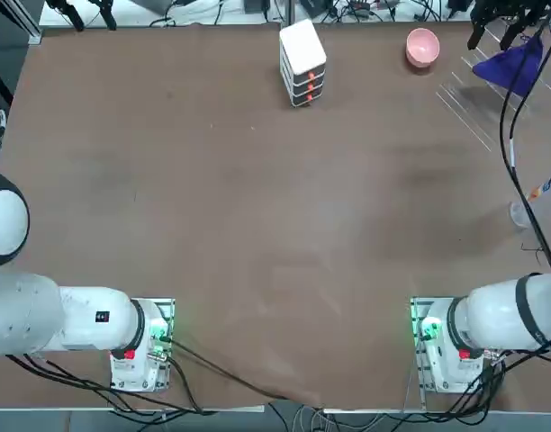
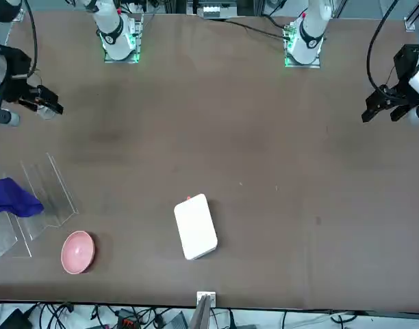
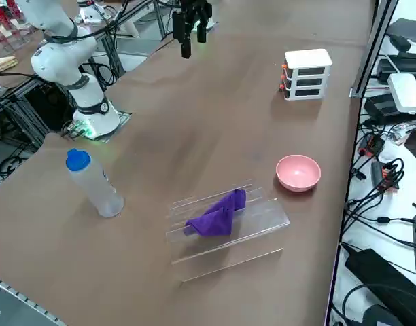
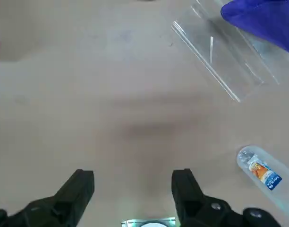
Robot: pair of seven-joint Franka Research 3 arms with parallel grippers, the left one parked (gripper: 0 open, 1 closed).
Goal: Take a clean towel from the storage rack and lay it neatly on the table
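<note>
- Although no contact had been made, the towel (image 3: pixel 217 216) could be judged light, thin and limp: it was draped in a loose, crumpled bunch over the panels of the storage rack (image 3: pixel 252 224), so it would be expected to sag and unfold once lifted rather than keep its shape.
- A hold was best sought on the raised fold at the top of the bunch, where cloth stood clear of the clear panels; a pinch taken lower down risked catching a panel, and the rack itself looked light enough to be dragged along.
- The towel and rack were placed near the table's (image 1: pixel 257 225) far right corner as counted from the robot, with the pink bowl (image 3: pixel 298 172) just beside the rack and the water bottle (image 3: pixel 94 183) nearer the right edge.
- The right gripper (image 4: pixel 133 189) was held above bare tabletop, well apart from the rack, with its fingers spread wide and nothing between them.
- The open fingers were shown most plainly in the wrist view; the towel's draped shape was given best by the right side view, while in the top view the towel was partly crossed by the arm's cable.
</note>
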